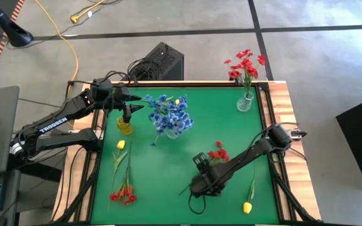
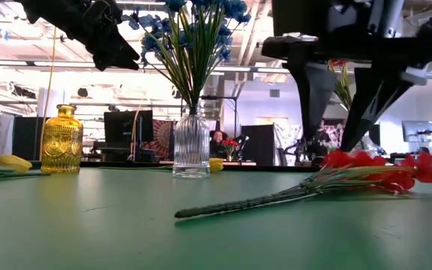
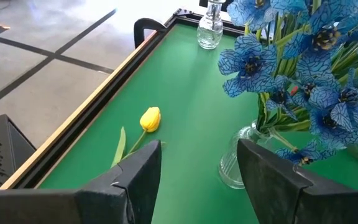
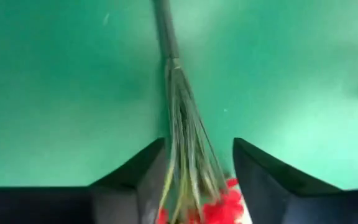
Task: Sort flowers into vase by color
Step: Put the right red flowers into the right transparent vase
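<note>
Here, my right gripper (image 2: 341, 142) hangs low over the green table (image 1: 162, 182), fingers spread, one on each side of a red sprig (image 2: 373, 169) that lies flat on the cloth; the stem (image 4: 182, 106) runs between the fingers, and neither visibly touches it. That sprig's dark stem end (image 2: 223, 206) points away from the blooms, across the table. My left gripper (image 1: 131, 108) is raised near the far left part of the table, fingers (image 3: 138, 180) apart and holding nothing, just above the yellow vase (image 1: 124, 125). Beside it stands the clear ribbed vase (image 2: 191, 144) full of blue flowers (image 1: 168, 114). A yellow bud (image 3: 150, 119) lies near the far edge behind that vase. In the far right corner another clear vase (image 1: 244, 102) holds red flowers (image 1: 244, 64). Loose on the cloth: a yellow bud (image 1: 120, 145) and a red sprig (image 1: 123, 194) at left, another yellow bud (image 1: 247, 207) at the near right.
</note>
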Action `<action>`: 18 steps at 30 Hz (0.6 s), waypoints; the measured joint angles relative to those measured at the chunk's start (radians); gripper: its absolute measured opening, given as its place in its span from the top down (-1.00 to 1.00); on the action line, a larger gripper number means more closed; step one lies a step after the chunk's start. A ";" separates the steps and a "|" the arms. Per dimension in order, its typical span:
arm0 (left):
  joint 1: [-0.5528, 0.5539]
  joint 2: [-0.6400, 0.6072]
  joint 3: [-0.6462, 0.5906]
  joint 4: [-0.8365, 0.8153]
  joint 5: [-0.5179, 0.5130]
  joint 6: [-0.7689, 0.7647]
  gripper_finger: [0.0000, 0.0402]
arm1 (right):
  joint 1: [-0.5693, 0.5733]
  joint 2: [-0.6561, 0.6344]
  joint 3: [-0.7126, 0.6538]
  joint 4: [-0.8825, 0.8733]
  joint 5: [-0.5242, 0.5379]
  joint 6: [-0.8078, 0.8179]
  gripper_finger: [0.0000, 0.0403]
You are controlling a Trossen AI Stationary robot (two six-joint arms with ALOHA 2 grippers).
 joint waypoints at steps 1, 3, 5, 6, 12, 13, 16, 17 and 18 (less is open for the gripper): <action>0.000 0.000 0.000 0.000 0.000 0.000 0.01 | 0.001 -0.003 0.000 -0.001 0.000 0.050 -0.16; 0.000 0.000 0.000 0.000 0.000 0.000 0.01 | 0.001 -0.007 0.000 -0.004 -0.001 0.174 -0.25; 0.000 0.000 0.000 0.000 0.000 -0.001 0.01 | 0.001 -0.009 0.011 -0.010 -0.021 0.337 -0.29; 0.000 0.000 0.000 0.000 0.000 -0.002 0.01 | 0.001 -0.009 0.021 -0.015 -0.037 0.435 -0.29; 0.000 0.000 0.000 0.000 0.001 -0.041 0.01 | -0.014 -0.010 0.070 -0.012 -0.134 1.170 -0.29; 0.000 0.000 0.000 0.000 0.001 -0.050 0.01 | -0.016 -0.010 0.072 -0.008 -0.146 1.302 -0.29; 0.000 0.000 0.000 0.000 0.002 -0.062 0.01 | -0.021 -0.010 0.072 0.052 -0.154 1.656 -0.29; 0.000 0.000 0.000 0.000 0.005 -0.064 0.01 | -0.021 -0.010 0.072 0.074 -0.156 1.725 -0.29; 0.000 0.000 0.000 0.000 0.013 -0.066 0.01 | -0.020 -0.010 0.072 0.093 -0.156 1.768 -0.29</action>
